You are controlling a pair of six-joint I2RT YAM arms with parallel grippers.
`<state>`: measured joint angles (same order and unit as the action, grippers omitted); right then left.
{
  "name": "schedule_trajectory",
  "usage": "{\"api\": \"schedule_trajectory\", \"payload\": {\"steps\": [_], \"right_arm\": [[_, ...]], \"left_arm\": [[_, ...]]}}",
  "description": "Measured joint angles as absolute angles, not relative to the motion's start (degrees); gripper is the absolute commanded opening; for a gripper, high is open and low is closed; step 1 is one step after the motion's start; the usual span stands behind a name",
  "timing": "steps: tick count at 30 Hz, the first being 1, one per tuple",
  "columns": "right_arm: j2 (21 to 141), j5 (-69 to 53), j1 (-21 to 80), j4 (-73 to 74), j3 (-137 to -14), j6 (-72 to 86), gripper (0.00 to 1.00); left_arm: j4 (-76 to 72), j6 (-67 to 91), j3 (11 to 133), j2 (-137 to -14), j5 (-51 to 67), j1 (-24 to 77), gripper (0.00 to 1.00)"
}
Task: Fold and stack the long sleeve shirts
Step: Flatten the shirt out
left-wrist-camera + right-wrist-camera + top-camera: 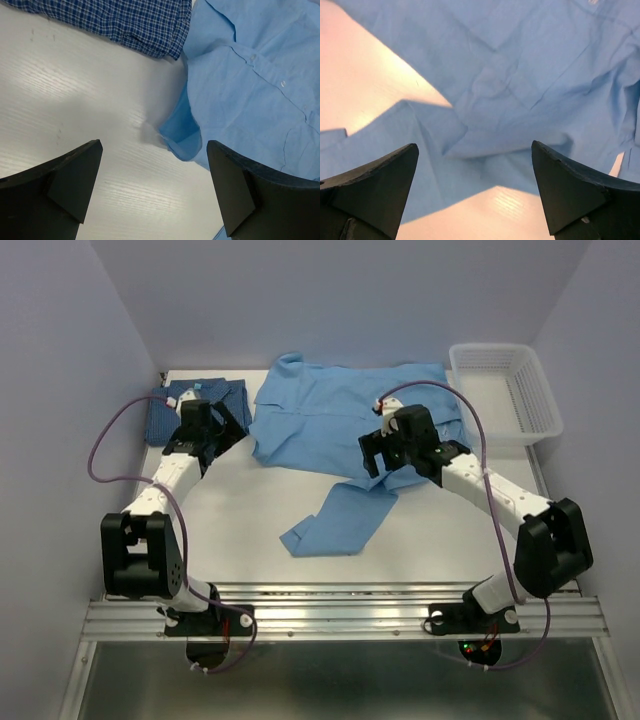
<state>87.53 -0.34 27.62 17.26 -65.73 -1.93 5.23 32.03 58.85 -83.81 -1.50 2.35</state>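
The right claw [474,146], spread and empty, hangs over the light blue shirt [330,405] on the worktop [250,510]. The left claw [154,144], also spread, is beside its edge, near the folded check shirt [160,420]. I would pinch the loose sleeve [345,515] by its cuff and lay it flat across the body.

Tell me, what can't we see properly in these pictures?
- Checked shirt: top view, the left arm covers part of it; left wrist view, the top edge cuts it off.
- Light blue shirt: top view, the right hand hides part of its lower edge; right wrist view, edges cut it off.
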Motion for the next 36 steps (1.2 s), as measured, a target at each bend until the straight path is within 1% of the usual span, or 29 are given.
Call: {"api": "schedule_trajectory", "payload": {"steps": [3, 6, 14, 16, 17, 18, 19, 22, 23, 24, 25, 26, 27, 28, 29, 30, 31, 33, 34, 35, 36], "right_arm": [[84.18, 0.43, 28.75, 17.26, -59.77, -2.13, 1.00], [84.05, 1.58, 30.39, 18.17, -55.53, -3.44, 1.00], [91.96, 5.65, 34.68, 17.89, -54.59, -6.94, 1.00], [94.48, 7.51, 34.65, 16.60, -54.65, -7.95, 1.00], [95.53, 8.40, 34.59, 15.99, -54.68, -8.36, 1.00], [96.25, 8.93, 34.59, 15.40, -55.13, -8.67, 1.00], [96.71, 9.76, 34.59, 14.81, -55.53, -8.93, 1.00], [98.74, 11.70, 34.59, 12.36, -57.12, -9.21, 1.00], [99.00, 12.19, 34.59, 11.57, -57.19, -9.15, 0.99], [99.31, 13.04, 34.59, 10.46, -57.19, -9.02, 0.96], [99.50, 13.47, 34.59, 9.76, -57.19, -8.99, 0.91], [99.79, 13.87, 34.59, 9.04, -57.19, -8.93, 0.78], [100.09, 14.44, 34.59, 8.23, -57.19, -8.71, 0.71], [100.33, 14.70, 34.59, 7.62, -57.21, -8.71, 0.66], [100.90, 15.42, 34.59, 6.98, -57.39, -8.29, 0.55], [101.43, 15.73, 34.59, 6.33, -57.71, -8.34, 0.49], [101.82, 15.92, 34.59, 5.87, -57.82, -8.32, 0.40], [102.91, 16.10, 34.59, 4.45, -58.22, -8.16, 0.28], [103.18, 15.92, 34.57, 4.38, -58.33, -7.81, 0.20], [103.46, 15.49, 34.44, 4.05, -58.48, -7.64, 0.01], [103.57, 15.38, 34.37, 3.88, -58.48, -7.75, 0.01]], "left_arm": [[4.38, 32.29, 56.93, -83.88, -0.51, 4.34, 0.99], [3.03, 32.82, 55.81, -85.12, 0.71, 6.15, 0.99], [-2.63, 33.52, 52.40, -92.07, 3.92, 7.35, 0.99], [-4.34, 33.50, 52.53, -94.91, 4.54, 7.40, 0.96], [-4.62, 33.52, 52.64, -95.98, 4.71, 7.40, 0.95], [-5.37, 33.50, 53.12, -98.13, 4.99, 7.40, 0.90], [-6.13, 33.52, 53.95, -98.63, 5.39, 7.40, 0.88], [-7.35, 33.52, 56.42, -100.57, 5.96, 7.40, 0.75], [-7.77, 33.47, 56.99, -101.51, 6.22, 7.40, 0.69], [-7.99, 33.45, 57.28, -102.21, 6.39, 7.40, 0.55], [-8.01, 33.39, 57.54, -103.11, 6.70, 7.40, 0.46], [-8.08, 33.47, 57.63, -103.63, 6.92, 7.40, 0.22], [-8.05, 33.39, 57.74, -104.16, 7.11, 7.40, 0.11], [-8.08, 33.06, 57.91, -104.64, 7.62, 7.40, 0.01], [-8.16, 33.26, 58.02, -104.99, 7.90, 7.42, 0.00], [-8.16, 32.97, 58.26, -105.43, 8.56, 7.42, 0.00], [-8.21, 32.88, 58.61, -105.95, 9.02, 7.42, 0.00], [-8.27, 32.77, 59.09, -106.26, 9.50, 7.42, 0.00], [-8.27, 32.62, 59.31, -106.28, 9.69, 7.42, 0.00], [-8.29, 32.40, 59.53, -106.28, 9.80, 7.42, 0.00], [-8.32, 32.25, 59.75, -106.28, 9.96, 7.42, 0.00]]}}
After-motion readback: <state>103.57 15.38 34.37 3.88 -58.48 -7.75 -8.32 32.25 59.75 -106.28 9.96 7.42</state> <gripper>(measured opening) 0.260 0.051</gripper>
